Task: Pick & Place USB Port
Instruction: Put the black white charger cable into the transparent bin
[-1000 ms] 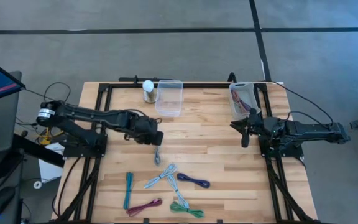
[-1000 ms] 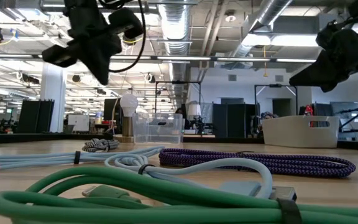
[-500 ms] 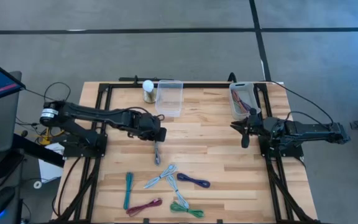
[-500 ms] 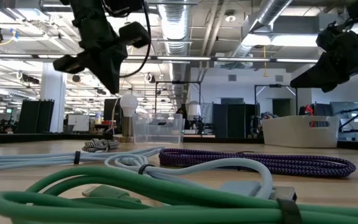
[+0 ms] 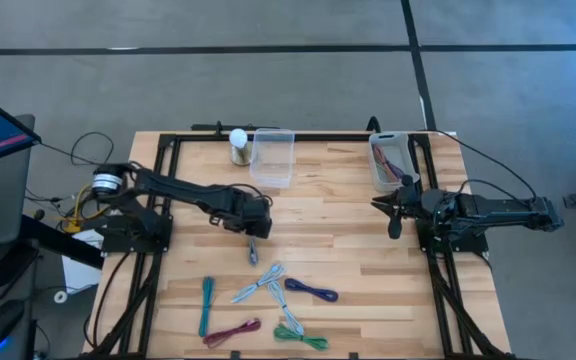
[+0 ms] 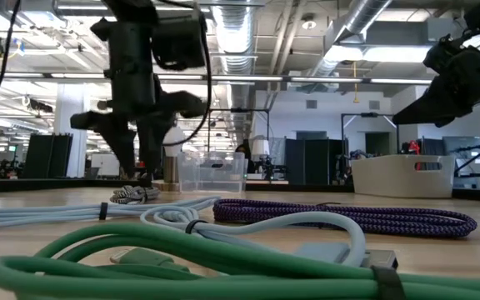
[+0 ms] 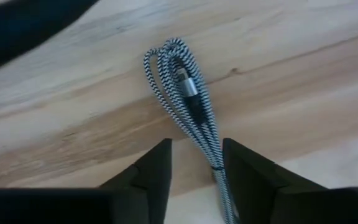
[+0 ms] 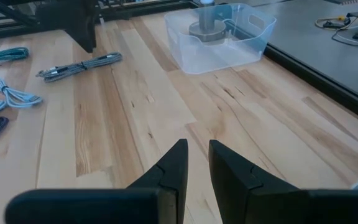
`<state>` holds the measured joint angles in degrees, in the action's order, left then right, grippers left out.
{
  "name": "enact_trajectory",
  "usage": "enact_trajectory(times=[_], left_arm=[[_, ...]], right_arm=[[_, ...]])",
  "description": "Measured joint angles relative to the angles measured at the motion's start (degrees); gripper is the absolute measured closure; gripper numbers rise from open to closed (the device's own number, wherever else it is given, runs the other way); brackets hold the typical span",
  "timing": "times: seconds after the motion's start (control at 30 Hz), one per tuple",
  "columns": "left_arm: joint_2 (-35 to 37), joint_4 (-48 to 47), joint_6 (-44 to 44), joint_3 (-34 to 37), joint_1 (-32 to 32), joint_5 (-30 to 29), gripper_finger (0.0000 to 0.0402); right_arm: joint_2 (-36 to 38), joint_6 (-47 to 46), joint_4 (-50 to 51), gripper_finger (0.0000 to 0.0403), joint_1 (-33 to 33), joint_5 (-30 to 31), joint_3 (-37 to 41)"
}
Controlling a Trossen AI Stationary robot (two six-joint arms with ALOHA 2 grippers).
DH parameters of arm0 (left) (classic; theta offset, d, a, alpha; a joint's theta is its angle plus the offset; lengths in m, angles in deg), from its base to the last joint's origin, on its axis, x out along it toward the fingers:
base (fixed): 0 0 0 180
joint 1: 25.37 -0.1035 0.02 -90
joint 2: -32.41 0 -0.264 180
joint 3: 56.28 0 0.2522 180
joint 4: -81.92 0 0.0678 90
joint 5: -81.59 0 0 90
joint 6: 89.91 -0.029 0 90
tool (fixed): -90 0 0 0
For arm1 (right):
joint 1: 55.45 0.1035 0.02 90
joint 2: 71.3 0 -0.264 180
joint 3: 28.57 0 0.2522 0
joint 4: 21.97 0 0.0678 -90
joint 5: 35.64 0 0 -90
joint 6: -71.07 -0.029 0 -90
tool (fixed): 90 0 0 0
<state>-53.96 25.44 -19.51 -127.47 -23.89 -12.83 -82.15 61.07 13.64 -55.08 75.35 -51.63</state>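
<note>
Black-white braided USB cable (image 7: 188, 99) on wooden table (image 5: 348, 240), left gripper (image 7: 194, 165) open astride it, right gripper (image 8: 194, 163) narrowly parted, empty.

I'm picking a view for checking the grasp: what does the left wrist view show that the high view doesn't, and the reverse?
Left wrist only: the braided cable's black-and-white weave and metal plug, with the coil running between the open left gripper's jaws.
High only: the other cables, the clear bin, the white bin and the waiting right gripper at the table's right side.
Both: the braided cable lying on the table, at the left gripper.
</note>
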Motion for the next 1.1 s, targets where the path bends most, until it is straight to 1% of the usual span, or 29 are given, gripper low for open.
enact_trajectory(times=[0.2, 0.37, 0.9, 1.1], left_arm=[[-3.6, 1.2, -0.1, 0.0, 0.0, 0.0, 0.0228], [-4.2, 4.2, -0.1, 0.0, 0.0, 0.0, 0.0217], [-4.2, 5.6, -1.4, 0.0, 0.0, 0.0, 0.0236], [-4.0, 9.1, -1.1, 3.3, 0.0, 1.6, 0.0244]], right_arm=[[0.0, 0.0, 0.0, 0.0345, 0.0, -0.1, 0.0], [0.0, -0.1, 0.0, 0.0345, 0.0, -0.1, 0.0], [0.0, 0.0, 0.0, 0.0345, 0.0, -0.1, 0.0], [0.0, 0.0, 0.0, 0.0345, 0.0, -0.1, 0.0]])
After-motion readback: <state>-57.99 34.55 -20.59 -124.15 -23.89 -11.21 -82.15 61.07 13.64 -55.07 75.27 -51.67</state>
